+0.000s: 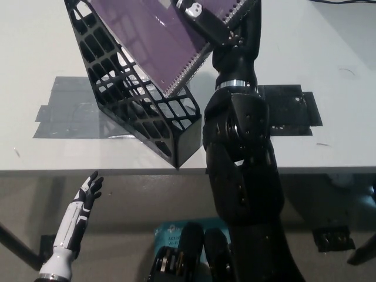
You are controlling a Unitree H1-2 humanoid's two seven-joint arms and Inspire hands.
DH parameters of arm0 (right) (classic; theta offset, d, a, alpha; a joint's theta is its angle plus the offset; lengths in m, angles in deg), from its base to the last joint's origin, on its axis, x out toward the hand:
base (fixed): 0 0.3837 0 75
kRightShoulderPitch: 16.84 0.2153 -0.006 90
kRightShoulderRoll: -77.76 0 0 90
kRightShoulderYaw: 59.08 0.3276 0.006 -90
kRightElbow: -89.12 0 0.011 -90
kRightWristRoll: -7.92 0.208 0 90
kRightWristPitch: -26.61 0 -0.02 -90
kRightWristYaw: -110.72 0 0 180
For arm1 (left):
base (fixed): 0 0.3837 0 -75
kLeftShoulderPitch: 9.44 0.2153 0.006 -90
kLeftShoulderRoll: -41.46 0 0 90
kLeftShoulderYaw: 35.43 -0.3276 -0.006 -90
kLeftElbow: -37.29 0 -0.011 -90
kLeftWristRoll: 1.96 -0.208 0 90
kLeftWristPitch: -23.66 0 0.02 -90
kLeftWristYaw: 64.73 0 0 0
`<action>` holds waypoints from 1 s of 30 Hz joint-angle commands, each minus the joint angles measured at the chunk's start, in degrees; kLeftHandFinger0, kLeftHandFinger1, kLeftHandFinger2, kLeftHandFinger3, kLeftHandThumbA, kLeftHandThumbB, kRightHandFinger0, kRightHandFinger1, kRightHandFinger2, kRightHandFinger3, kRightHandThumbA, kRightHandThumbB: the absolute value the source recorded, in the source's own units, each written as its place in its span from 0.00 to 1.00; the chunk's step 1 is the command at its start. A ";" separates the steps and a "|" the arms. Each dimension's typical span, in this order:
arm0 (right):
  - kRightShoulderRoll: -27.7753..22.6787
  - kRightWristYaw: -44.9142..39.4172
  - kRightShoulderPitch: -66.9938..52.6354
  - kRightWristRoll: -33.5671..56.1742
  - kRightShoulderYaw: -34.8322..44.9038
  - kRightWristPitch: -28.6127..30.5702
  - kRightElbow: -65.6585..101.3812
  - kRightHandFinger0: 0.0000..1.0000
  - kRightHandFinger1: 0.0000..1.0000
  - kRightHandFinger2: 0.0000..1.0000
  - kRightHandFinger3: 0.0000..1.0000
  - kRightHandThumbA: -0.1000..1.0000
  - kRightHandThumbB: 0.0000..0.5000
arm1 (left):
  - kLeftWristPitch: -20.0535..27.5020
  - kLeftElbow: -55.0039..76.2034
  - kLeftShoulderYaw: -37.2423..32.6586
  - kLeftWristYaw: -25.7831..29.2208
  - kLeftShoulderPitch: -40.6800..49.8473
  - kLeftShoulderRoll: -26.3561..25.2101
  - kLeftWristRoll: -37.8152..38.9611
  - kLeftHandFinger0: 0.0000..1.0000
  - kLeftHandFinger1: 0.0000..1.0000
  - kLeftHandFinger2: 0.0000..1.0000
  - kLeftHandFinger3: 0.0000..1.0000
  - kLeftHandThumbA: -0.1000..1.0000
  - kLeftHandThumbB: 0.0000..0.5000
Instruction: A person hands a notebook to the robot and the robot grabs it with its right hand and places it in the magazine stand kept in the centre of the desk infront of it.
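Notebook over the stand
The black right hand (212, 22) grips the purple notebook (157, 41), its lower edge above the black magazine stand (141, 108); the white left hand (88, 194) rests low, fingers apart.

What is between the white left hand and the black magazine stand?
In the head view, only bare desk edge and floor lie between the left hand and the magazine stand.

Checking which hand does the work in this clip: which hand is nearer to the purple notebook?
Right. The black right hand holds the purple notebook at its spiral edge, over the magazine stand. The white left hand hangs below the desk edge, far from it.
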 commanded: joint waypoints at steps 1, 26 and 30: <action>1.87 -0.10 1.69 0.24 -3.50 6.34 -0.51 0.00 0.00 0.00 0.00 1.00 0.03 | 2.13 1.08 -0.08 -0.33 -1.25 -0.90 0.34 1.00 1.00 1.00 1.00 1.00 0.98; -2.91 -2.57 1.50 -13.15 -10.58 3.30 -6.11 0.41 0.49 0.62 0.71 1.00 0.52 | 2.13 0.53 0.04 -0.93 -2.82 -1.30 0.96 1.00 1.00 1.00 1.00 1.00 1.00; -5.17 -6.43 1.54 -13.81 -13.49 2.96 -5.02 1.00 1.00 1.00 1.00 1.00 0.65 | 2.13 0.19 0.02 -0.89 -3.14 -1.28 0.82 1.00 1.00 1.00 1.00 1.00 1.00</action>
